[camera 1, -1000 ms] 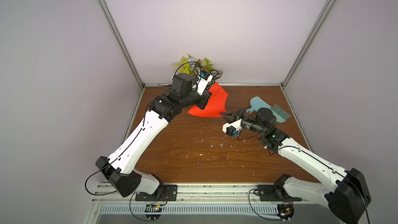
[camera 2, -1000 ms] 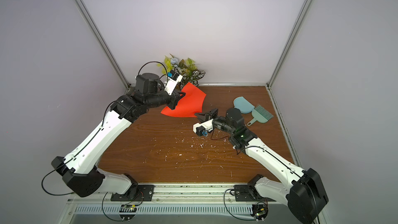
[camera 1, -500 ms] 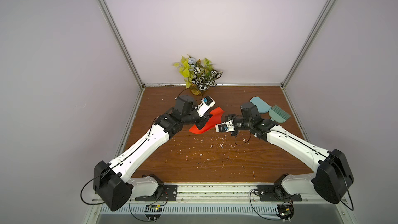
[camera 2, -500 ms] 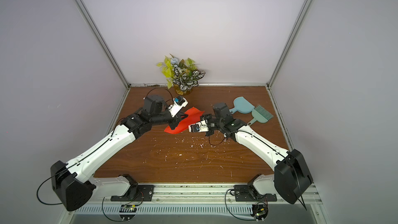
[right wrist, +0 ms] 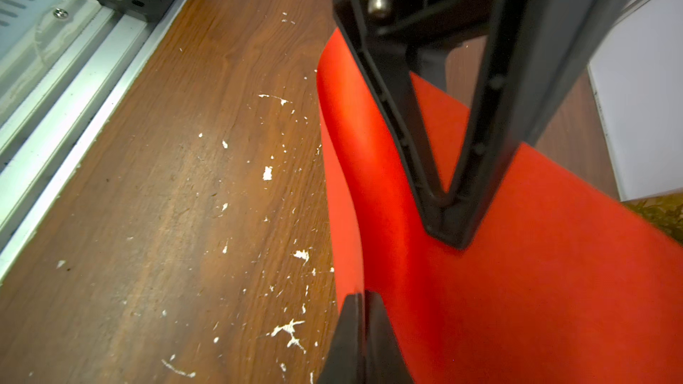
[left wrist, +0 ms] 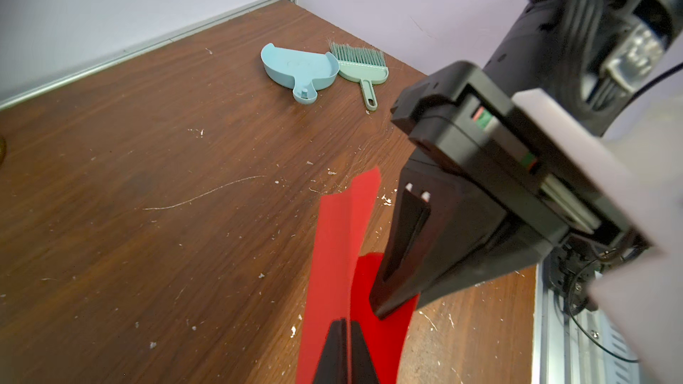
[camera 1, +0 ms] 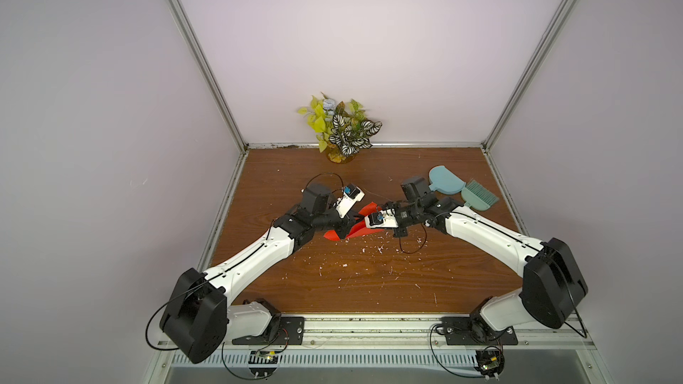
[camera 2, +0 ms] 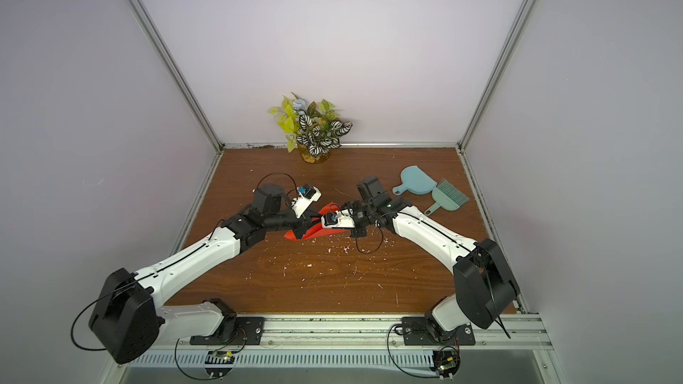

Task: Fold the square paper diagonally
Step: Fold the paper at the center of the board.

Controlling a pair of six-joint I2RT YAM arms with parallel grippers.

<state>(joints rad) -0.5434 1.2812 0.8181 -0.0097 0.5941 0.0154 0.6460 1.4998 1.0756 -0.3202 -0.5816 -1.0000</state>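
Fingers [left wrist: 332, 356] shut on both: left gripper [left wrist: 345, 323] pinches the paper [left wrist: 332, 253], right gripper [right wrist: 364, 295] pinches it too; we've lowered it from twelve o'clock, fold forming.

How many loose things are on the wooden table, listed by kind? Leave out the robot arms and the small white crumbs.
square paper: 1
dustpan: 1
brush: 1
potted plant: 1
Total: 4
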